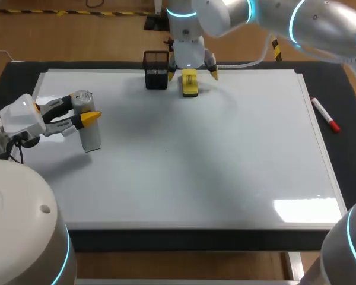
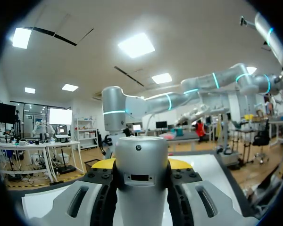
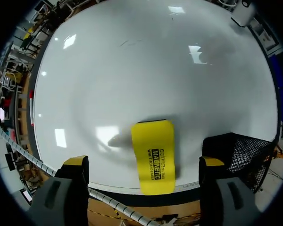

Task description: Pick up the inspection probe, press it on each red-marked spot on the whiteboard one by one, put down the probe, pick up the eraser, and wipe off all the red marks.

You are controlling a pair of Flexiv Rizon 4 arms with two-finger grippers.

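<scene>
**Left clenched, right wide open**

Big whiteboard (image 1: 225, 178) lies flat. Left gripper (image 1: 86, 108), at its 9 o'clock, is clenched on the probe (image 1: 92, 136). Right gripper (image 1: 192, 73) hangs wide open at 12 o'clock, straddling the eraser (image 1: 190, 86), fingers clear of it. Red marker (image 1: 325, 114) lies off the 3 o'clock edge.

Bright, even overhead light.
Glare patches on whiteboard (image 1: 225, 148), esp. front-right corner; soft, faint shadow beside eraser (image 3: 153, 155), no hard edges.
</scene>
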